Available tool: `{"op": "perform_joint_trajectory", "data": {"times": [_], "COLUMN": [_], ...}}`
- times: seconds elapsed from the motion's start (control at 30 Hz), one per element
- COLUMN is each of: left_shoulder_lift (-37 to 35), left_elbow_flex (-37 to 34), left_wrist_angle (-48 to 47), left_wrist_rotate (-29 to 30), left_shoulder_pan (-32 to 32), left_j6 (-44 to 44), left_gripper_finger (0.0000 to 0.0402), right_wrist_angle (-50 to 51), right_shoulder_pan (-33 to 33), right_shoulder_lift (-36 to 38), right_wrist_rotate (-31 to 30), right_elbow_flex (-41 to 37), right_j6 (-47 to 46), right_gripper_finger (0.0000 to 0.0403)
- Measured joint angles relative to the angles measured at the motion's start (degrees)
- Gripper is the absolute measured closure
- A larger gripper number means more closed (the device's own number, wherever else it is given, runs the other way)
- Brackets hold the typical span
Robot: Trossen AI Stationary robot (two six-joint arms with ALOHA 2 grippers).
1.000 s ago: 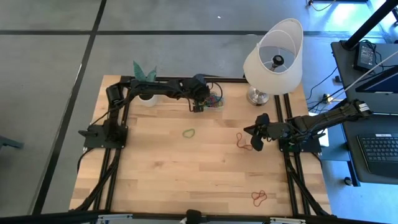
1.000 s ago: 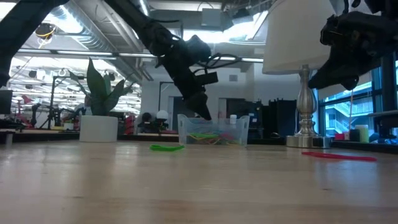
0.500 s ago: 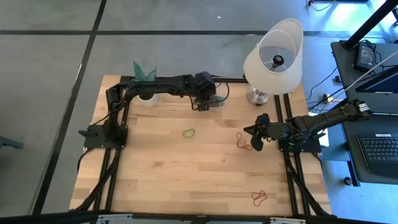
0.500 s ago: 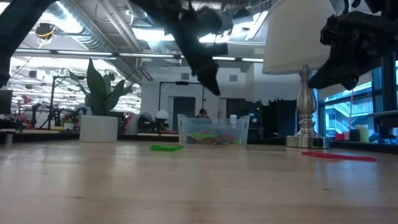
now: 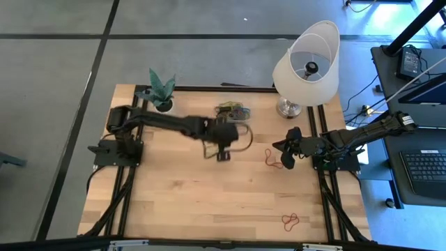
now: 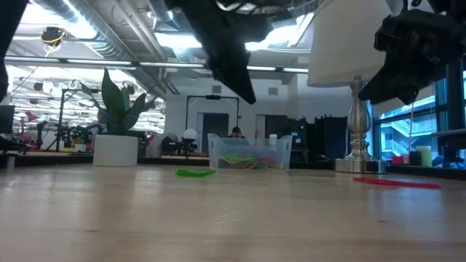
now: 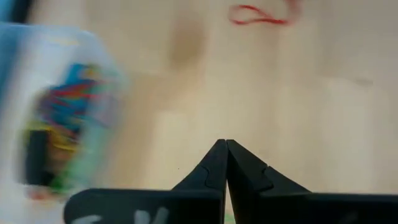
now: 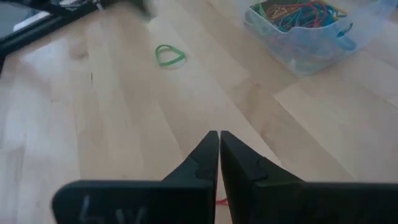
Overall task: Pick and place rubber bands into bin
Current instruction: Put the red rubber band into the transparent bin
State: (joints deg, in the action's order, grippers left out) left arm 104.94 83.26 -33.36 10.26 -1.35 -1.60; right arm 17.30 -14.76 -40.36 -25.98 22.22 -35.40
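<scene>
Left gripper (image 5: 222,156) with fingertips (image 7: 225,149) pressed together on nothing, hanging above the pale wooden table (image 5: 174,195), nearer the camera side than the bin (image 5: 234,111). Right gripper (image 5: 285,151) likewise pinched closed and empty, parked well to the lamp side of the bin, just past a red rubber band (image 5: 270,158). Bin near the table's far edge, between the potted plant (image 5: 162,89) and the white lamp (image 5: 306,64), holding a tangle of coloured rubber bands (image 8: 298,14). Another red cluster (image 5: 290,222) at the near edge. Grey floor around; an open workshop with ceiling lights behind.

Half a second back, left gripper right at the bin; now pulled away toward the table's middle.

Green rubber band (image 8: 169,56) covered by the left arm from above, plain in the low and right wrist views. Left wrist view smeared, bin contents hard to make out there.
</scene>
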Motion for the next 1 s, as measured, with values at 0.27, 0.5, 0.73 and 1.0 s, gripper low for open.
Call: {"op": "perform_joint_trajectory", "data": {"times": [0.27, 0.5, 0.73, 1.0], "left_shoulder_lift": [-6.8, -14.7, -25.4, -38.7], "left_elbow_flex": [-16.3, -29.0, -43.0, -53.9], "left_wrist_angle": [13.2, 20.6, 33.7, 36.4], "left_wrist_rotate": [1.1, 5.1, 1.3, -1.2], "left_shoulder_pan": [10.6, 15.7, 13.1, 6.2], "left_j6": [-14.3, -14.8, -9.9, -2.2], "left_gripper_finger": [0.0400, 0.0400, 0.0400, 0.0400], "right_wrist_angle": [-1.9, -1.2, 16.5, 39.4], "right_shoulder_pan": [-0.1, -3.5, -8.5, -14.7], "right_shoulder_lift": [-0.1, -5.1, -18.4, -34.9], "right_wrist_rotate": [3.9, 4.8, 5.9, 15.4], "right_elbow_flex": [0.0, 5.6, 20.9, 39.4], "right_j6": [-3.3, -4.2, -12.3, -30.1], "right_gripper_finger": [0.0399, 0.0400, 0.0401, 0.0402]}}
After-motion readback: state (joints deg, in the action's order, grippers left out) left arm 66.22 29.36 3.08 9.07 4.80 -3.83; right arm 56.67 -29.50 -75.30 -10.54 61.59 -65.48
